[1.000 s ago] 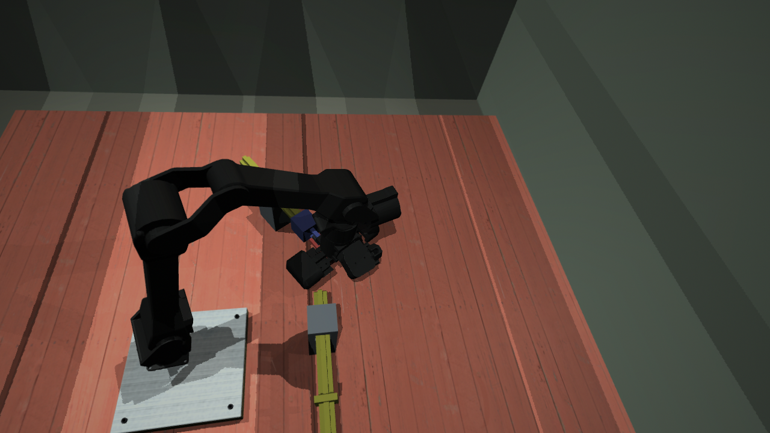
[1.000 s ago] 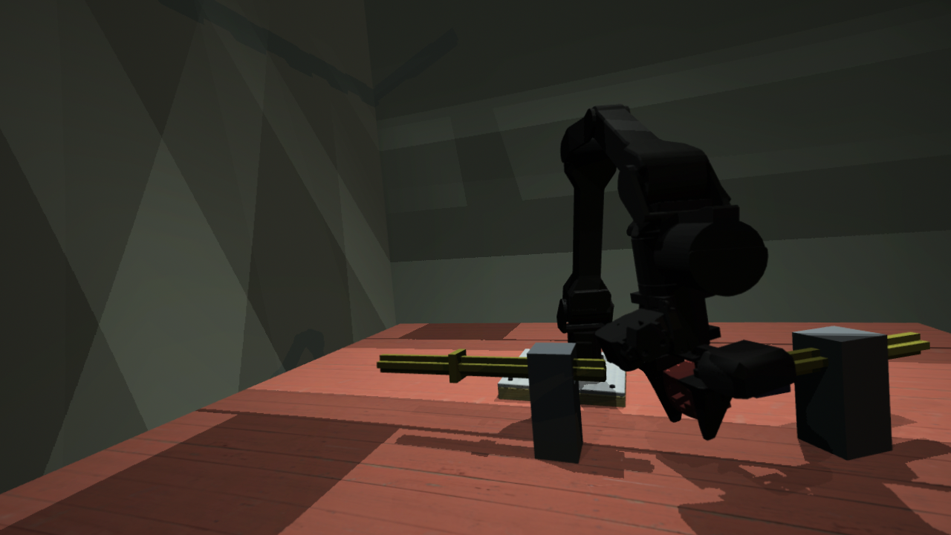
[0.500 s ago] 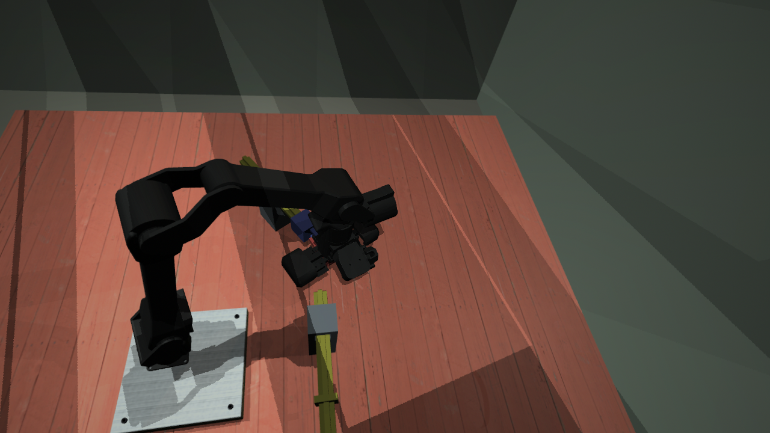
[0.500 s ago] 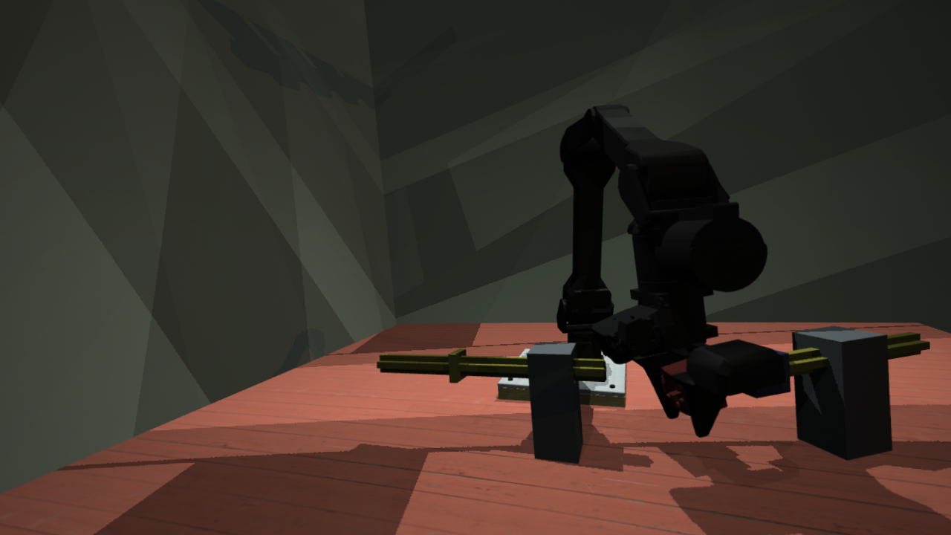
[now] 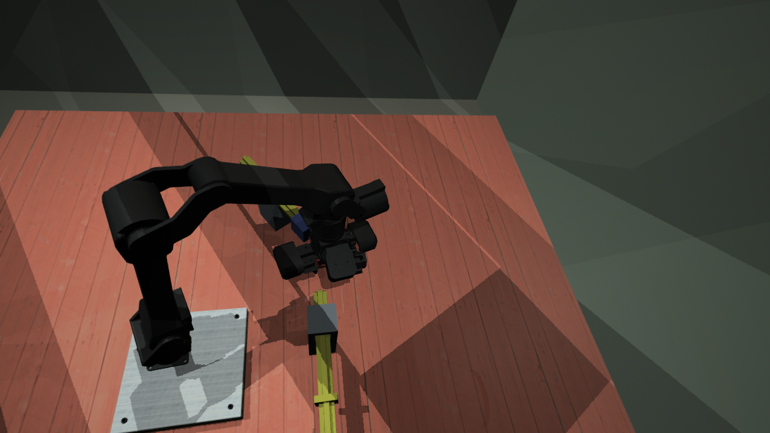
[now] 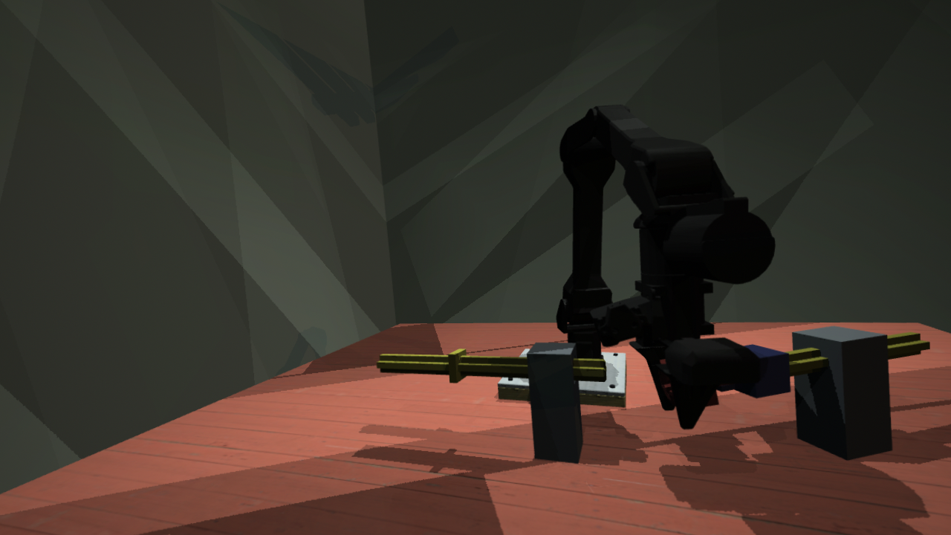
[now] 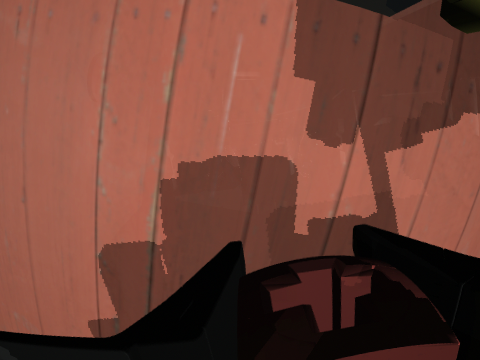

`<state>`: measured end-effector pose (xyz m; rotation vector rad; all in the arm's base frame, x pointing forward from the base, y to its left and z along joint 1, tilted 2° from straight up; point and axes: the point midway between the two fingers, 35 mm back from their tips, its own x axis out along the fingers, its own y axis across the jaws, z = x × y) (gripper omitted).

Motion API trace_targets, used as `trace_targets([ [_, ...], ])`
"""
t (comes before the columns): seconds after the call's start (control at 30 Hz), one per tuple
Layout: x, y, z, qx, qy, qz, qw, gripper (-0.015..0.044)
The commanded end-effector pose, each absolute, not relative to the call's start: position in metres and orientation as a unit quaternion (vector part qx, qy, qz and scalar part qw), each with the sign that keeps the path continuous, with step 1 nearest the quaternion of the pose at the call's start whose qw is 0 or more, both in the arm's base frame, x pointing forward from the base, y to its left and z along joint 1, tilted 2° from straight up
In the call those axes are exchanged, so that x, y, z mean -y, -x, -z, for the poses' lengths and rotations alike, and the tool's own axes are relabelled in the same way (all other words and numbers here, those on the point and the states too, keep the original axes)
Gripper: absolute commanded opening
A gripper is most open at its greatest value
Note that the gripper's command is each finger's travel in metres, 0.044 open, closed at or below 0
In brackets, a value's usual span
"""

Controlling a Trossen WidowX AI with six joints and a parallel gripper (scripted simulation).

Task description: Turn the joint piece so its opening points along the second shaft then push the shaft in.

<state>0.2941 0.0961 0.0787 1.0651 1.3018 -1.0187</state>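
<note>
My gripper (image 6: 677, 416) (image 7: 299, 246) is shut on the red joint piece (image 7: 310, 295), whose curved top shows between the fingers in the wrist view. The top camera sees the hand from above, with the fingertips hidden. The blue hinge part (image 5: 299, 227) (image 6: 773, 372) sits on the end of the fixed yellow shaft (image 5: 247, 160) (image 6: 906, 344), beside the hand. The second yellow shaft (image 5: 323, 361) (image 6: 492, 365) lies through its block, its near end apart from the gripper. The direction of the joint's opening cannot be told clearly.
The fixed shaft's grey block (image 5: 275, 218) (image 6: 868, 392) stands behind the hinge part. The second shaft's grey block (image 5: 323, 319) (image 6: 555, 406) stands in front of the hand. A yellow collar (image 5: 325, 399) (image 6: 456, 365) is on the second shaft. The metal base plate (image 5: 215, 387) lies left of it.
</note>
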Motion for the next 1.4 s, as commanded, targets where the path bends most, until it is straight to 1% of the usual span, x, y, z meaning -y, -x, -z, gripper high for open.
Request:
trace_targets([
  [0.0,-0.095,-0.291,-0.08,-0.528,-0.464,0.456,0.545,0.0],
  [0.5,-0.094,-0.279,-0.084,-0.455,-0.493,0.542,0.506,0.0],
  [1.1,-0.094,-0.28,-0.084,-0.453,-0.495,0.541,0.506,0.0],
  [1.27,-0.094,-0.28,-0.084,-0.453,-0.495,0.541,0.506,0.0131],
  [1.3,-0.094,-0.28,-0.084,-0.453,-0.495,0.541,0.506,0.0147],
  [1.37,-0.094,-0.28,-0.084,-0.453,-0.495,0.541,0.506,0.0147],
])
